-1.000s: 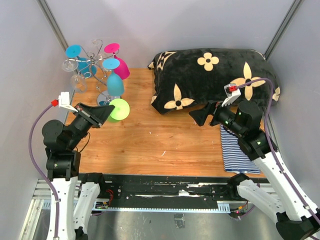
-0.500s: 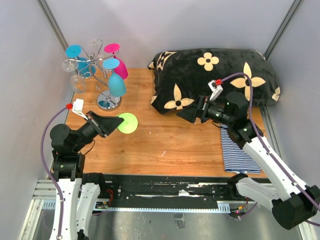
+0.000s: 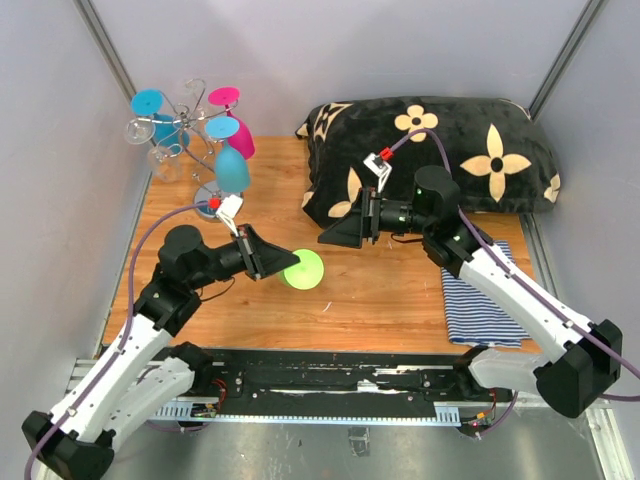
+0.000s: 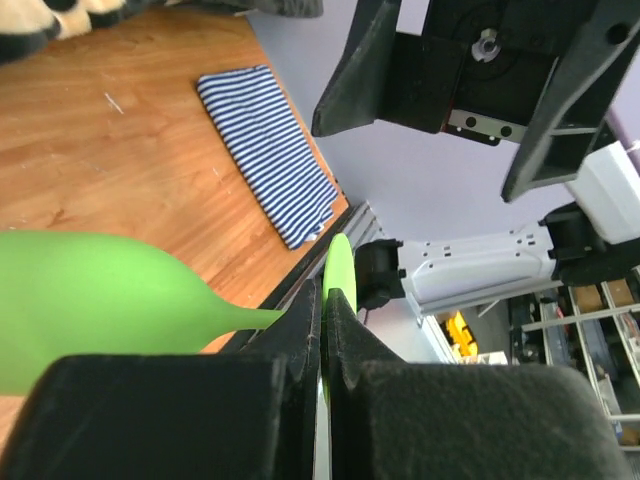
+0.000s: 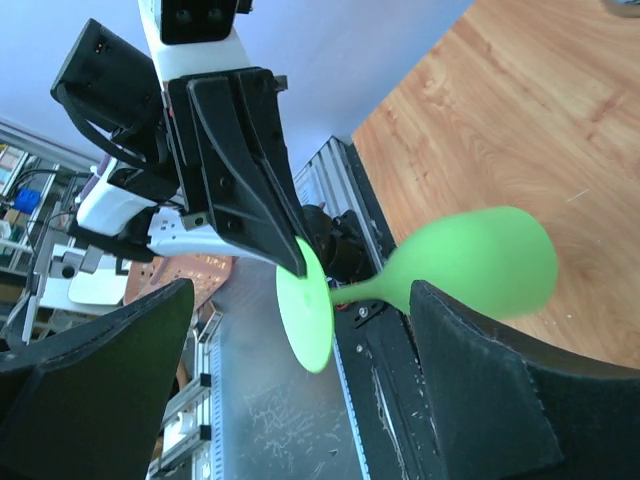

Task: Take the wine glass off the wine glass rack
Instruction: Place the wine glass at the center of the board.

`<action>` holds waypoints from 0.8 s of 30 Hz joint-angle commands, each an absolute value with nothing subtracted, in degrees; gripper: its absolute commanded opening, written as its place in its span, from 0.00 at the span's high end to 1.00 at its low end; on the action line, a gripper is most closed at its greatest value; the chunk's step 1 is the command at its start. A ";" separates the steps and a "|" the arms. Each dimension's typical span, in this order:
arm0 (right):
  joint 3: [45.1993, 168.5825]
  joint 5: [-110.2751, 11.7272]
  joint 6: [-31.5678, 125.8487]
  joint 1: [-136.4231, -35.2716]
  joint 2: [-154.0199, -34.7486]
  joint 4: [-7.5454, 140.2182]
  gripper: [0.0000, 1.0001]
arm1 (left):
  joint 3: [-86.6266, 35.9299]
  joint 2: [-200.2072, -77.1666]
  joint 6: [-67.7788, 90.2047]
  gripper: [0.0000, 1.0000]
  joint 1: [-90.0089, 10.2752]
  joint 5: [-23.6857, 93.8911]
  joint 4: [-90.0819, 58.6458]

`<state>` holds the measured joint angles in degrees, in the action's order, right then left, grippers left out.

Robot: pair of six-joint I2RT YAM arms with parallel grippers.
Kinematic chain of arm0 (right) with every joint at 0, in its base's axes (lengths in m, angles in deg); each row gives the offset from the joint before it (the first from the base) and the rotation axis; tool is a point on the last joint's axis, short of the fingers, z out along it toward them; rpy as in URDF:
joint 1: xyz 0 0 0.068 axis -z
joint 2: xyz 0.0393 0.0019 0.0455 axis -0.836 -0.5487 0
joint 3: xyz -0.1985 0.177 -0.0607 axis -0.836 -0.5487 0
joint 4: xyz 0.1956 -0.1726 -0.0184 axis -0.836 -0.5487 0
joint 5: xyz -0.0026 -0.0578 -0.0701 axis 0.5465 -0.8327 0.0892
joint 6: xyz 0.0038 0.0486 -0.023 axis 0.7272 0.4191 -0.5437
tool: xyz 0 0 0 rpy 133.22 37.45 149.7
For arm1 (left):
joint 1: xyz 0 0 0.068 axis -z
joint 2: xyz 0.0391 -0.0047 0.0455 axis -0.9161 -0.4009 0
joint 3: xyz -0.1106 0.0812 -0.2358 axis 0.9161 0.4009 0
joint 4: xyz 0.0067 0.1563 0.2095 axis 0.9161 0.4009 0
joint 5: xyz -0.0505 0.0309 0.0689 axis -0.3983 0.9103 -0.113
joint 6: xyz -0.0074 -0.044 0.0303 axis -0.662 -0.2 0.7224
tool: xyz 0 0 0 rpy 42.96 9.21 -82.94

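Observation:
My left gripper (image 3: 283, 263) is shut on the flat foot (image 4: 338, 268) of the green wine glass (image 3: 303, 269), which hangs upside down in mid-air over the middle of the table, well away from the wine glass rack (image 3: 190, 118) at the back left. In the left wrist view its bowl (image 4: 90, 300) points left. My right gripper (image 3: 335, 233) hangs open just right of the glass, facing it. In the right wrist view the green wine glass (image 5: 480, 265) and its foot (image 5: 305, 320) lie between my wide-apart fingers (image 5: 480, 380), untouched.
Blue (image 3: 232, 170), pink (image 3: 242, 135) and clear (image 3: 160, 160) glasses hang on the rack. A black flowered pillow (image 3: 440, 150) fills the back right. A striped cloth (image 3: 480, 300) lies at the right front, also in the left wrist view (image 4: 270, 150).
My left arm has carried the green glass from beside the rack toward the table's middle. My right arm has swung left to meet it, its jaws narrowing slightly.

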<state>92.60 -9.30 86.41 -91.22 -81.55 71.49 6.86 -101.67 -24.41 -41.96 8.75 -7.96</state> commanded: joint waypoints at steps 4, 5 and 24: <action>97.43 -2.59 82.87 -95.02 -86.15 66.50 0.15 | 4.00 -105.69 -21.42 1.00 -35.80 17.77 -14.49; 97.58 -1.53 81.78 -95.63 -86.26 65.88 0.16 | 3.04 -106.86 -21.08 1.00 -35.78 17.53 -14.32; 98.33 0.37 79.05 -96.89 -87.18 63.40 0.93 | 3.84 -106.55 -21.39 0.99 -33.06 20.01 -15.19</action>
